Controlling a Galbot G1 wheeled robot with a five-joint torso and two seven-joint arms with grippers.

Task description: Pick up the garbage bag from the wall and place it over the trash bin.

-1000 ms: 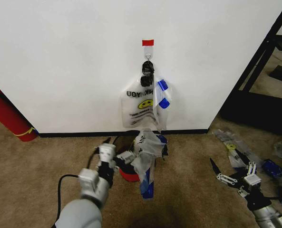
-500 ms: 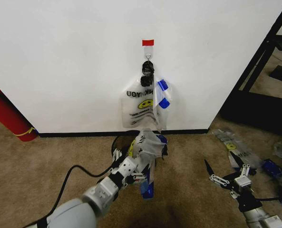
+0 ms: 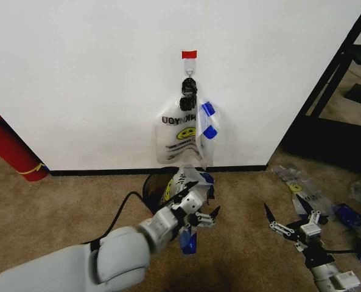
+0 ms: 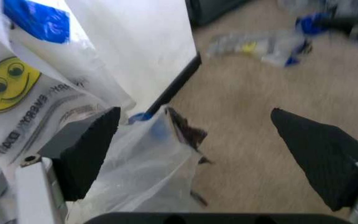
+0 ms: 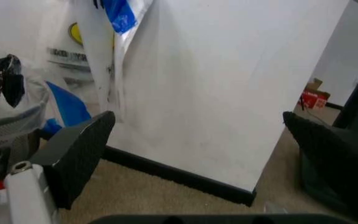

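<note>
A garbage bag point(image 3: 189, 190) lay draped over the trash bin point(image 3: 151, 185) at the foot of the white wall point(image 3: 83, 79), its crumpled plastic spilling down the bin's front toward the carpet point(image 3: 58, 201). The left gripper point(image 3: 199, 213) stood just in front of that bag with its fingers spread wide and holding nothing; the left wrist view showed one dark finger point(image 4: 86, 149) right beside the plastic and the other well apart over the carpet. Above the bin, another smiley bag point(image 3: 183, 137) hung from a metal hook point(image 3: 189, 78) under a strip of red tape point(image 3: 189, 54). The right gripper point(image 3: 290, 222) hovered low over the carpet to the right, its fingers also spread and empty. A red fire extinguisher point(image 3: 7, 146) leaned against the wall at far left.
</note>
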